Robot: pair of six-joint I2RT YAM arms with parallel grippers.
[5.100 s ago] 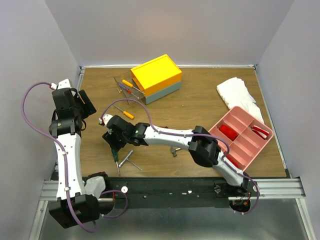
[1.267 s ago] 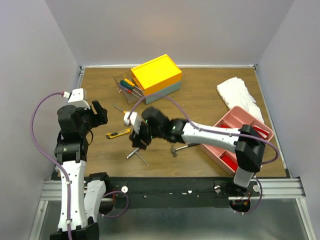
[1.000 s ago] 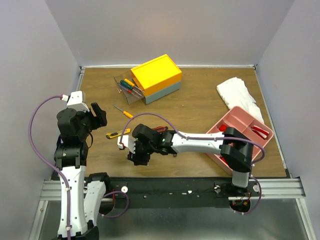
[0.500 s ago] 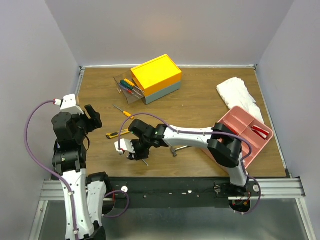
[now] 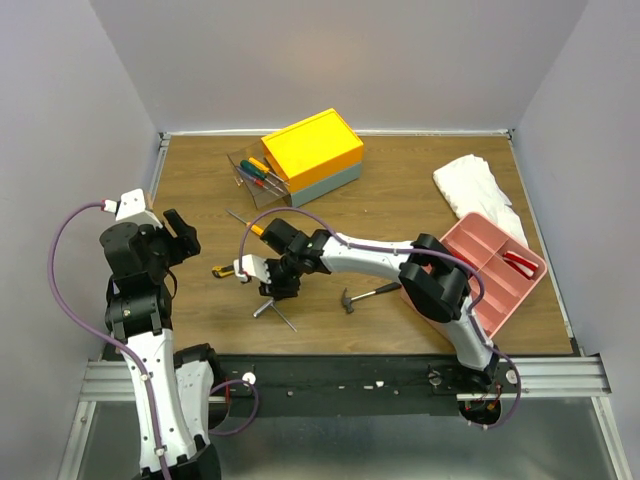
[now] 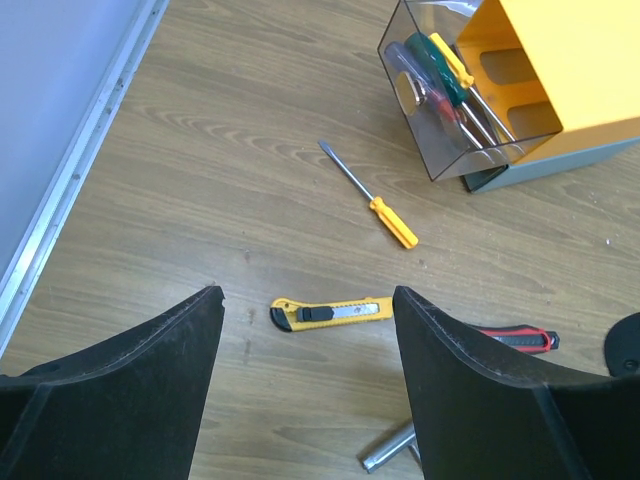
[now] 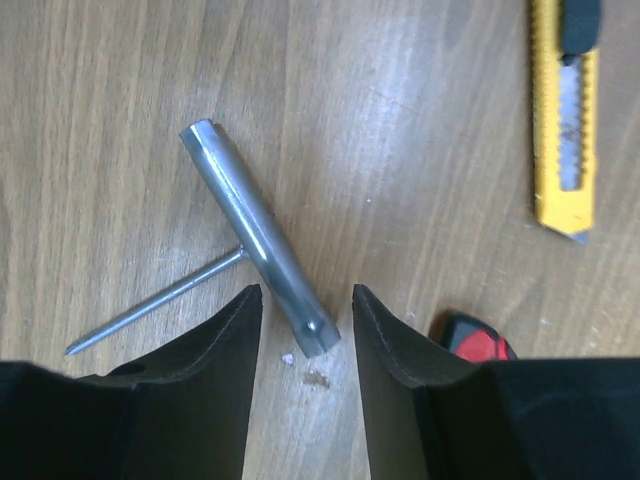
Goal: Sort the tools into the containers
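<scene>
A yellow-topped grey box stands at the back, its clear drawer pulled out with screwdrivers inside. On the table lie an orange screwdriver, a yellow utility knife, a silver wrench and a black-handled hammer. My right gripper is open and low over the wrench, its fingers either side of the tube's end. A red knife lies beside it. My left gripper is open and empty, above the yellow knife.
A pink divided tray with red items stands at the right, a white cloth behind it. The left wall rail runs close to my left arm.
My right gripper has moved a little to the right and down, over the wrench. My left arm has shifted slightly. A green screwdriver held earlier now lies in the drawer.
</scene>
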